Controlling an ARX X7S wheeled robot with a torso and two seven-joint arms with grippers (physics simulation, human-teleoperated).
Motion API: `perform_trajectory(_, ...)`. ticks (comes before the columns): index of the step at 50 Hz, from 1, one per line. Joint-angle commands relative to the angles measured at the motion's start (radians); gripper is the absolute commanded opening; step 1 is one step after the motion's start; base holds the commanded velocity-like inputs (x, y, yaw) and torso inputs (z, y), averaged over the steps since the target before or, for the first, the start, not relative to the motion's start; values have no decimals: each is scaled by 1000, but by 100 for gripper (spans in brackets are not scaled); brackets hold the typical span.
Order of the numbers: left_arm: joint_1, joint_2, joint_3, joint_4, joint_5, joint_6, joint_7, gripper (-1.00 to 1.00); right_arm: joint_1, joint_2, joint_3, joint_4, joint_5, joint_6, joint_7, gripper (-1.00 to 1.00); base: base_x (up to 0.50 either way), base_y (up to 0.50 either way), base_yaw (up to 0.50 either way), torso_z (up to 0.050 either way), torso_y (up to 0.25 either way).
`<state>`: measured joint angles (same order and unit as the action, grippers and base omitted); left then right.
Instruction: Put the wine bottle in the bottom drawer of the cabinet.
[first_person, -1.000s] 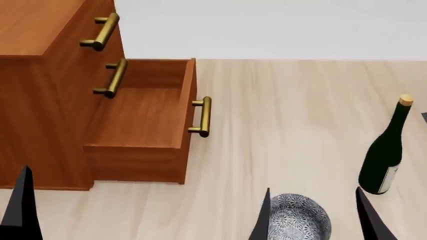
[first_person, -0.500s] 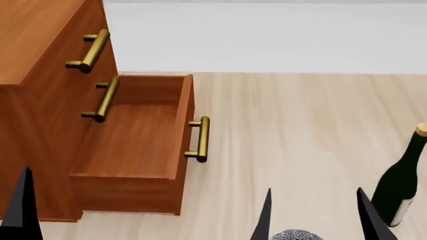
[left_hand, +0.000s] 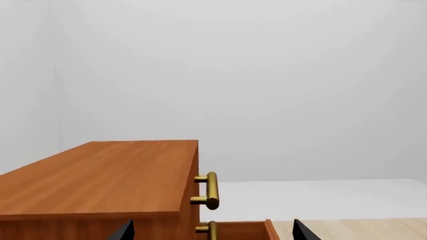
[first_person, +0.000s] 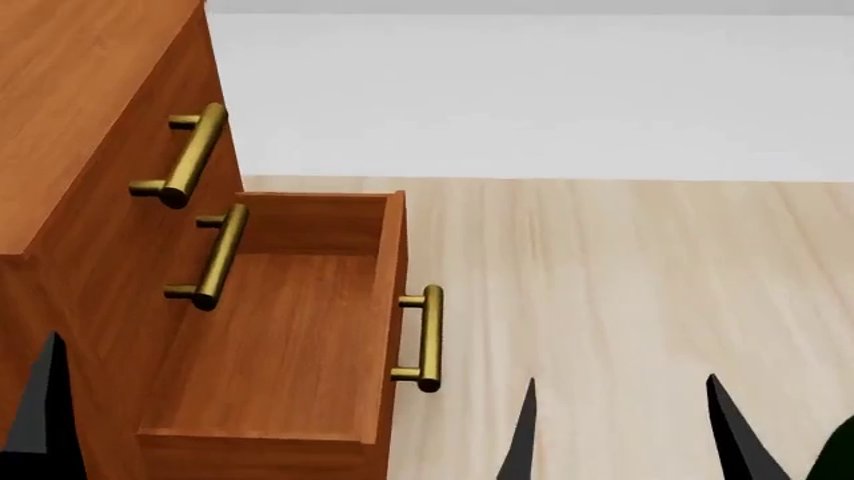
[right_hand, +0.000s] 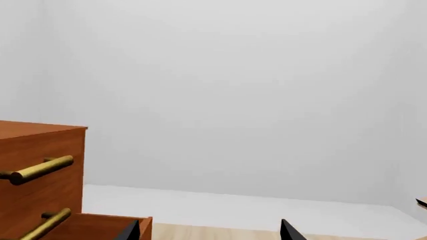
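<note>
My pincer (first_person: 621, 430) tips are black; cabinet (first_person: 80, 120) reddish-brown wood, handles (first_person: 424, 338) brass, counter (first_person: 641, 280) pale wood-grain.

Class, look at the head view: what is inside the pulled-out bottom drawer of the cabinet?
The bottom drawer shows only its bare wooden floor and walls; no bottle is in it. Its rear part is covered by the cabinet, so that part cannot be checked.

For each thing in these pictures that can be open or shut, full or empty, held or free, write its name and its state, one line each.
bottom drawer: pulled open, nothing inside.
middle drawer: shut.
top drawer: shut.
wine bottle: only a dark green sliver at the head view's edge; not held.
left gripper: open, empty.
right gripper: open, empty.
</note>
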<state>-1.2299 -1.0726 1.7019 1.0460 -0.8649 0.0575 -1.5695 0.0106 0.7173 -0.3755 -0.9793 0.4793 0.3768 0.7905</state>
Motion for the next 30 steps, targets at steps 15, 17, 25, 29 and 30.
perform_trajectory(15, 10, -4, -12, 1, -9, 2, 0, 100, 5, 39, 55, -16, 48, 20, 45, 100, 94, 4, 0, 0, 0)
perform_trajectory(17, 12, 2, -13, 1, -7, -2, 0, 100, 14, 63, 101, -35, 96, 47, 77, 100, 0, 0, 0, 0, 0)
perform_trajectory(25, 0, -6, 2, 0, -2, 18, 2, 100, 26, 139, 209, -32, 206, 82, 130, 100, 0, 0, 0, 0, 0)
perform_trajectory(29, 2, -9, 6, 0, 1, 21, 2, 100, 40, 167, 256, -3, 252, 82, 135, 100, 0, 0, 0, 0, 0)
perform_trajectory(30, 4, -9, 6, 0, 2, 27, 3, 100, 41, 177, 278, 2, 272, 80, 141, 100, 0, 0, 0, 0, 0)
